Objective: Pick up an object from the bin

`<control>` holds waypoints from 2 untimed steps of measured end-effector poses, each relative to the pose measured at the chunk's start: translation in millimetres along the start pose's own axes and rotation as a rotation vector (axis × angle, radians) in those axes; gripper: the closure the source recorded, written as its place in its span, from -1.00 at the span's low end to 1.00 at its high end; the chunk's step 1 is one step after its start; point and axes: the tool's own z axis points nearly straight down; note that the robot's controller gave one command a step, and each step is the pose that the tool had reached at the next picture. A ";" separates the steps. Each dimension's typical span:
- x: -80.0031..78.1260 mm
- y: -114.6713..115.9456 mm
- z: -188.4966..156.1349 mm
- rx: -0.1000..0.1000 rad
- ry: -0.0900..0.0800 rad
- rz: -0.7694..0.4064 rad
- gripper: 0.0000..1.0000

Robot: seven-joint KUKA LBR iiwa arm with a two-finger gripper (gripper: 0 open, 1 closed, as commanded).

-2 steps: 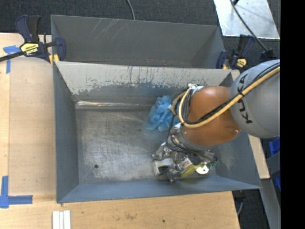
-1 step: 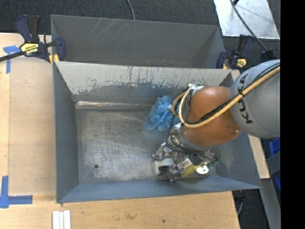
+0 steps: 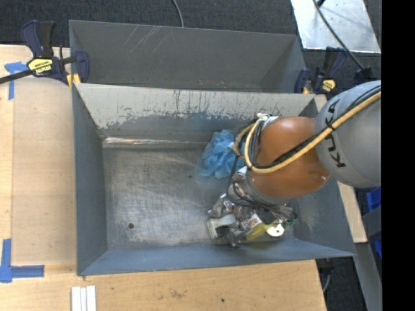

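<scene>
My gripper (image 3: 235,218) is down at the front right of the bin floor, close to the front wall, with much of it under the arm's orange cover. A small yellowish thing (image 3: 257,233) with a white piece beside it lies right against the gripper's lower side; whether it is held is hidden. A crumpled blue cloth-like thing (image 3: 219,154) lies just behind the gripper toward the back wall, apart from it.
The arm and its orange cover hang over the bin's right side and hide the floor there. The bare grey floor stretches to the left of the gripper. The front wall stands close below the gripper.
</scene>
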 end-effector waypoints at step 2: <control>-0.6 -0.2 -10.1 0.002 -0.012 0.001 1.00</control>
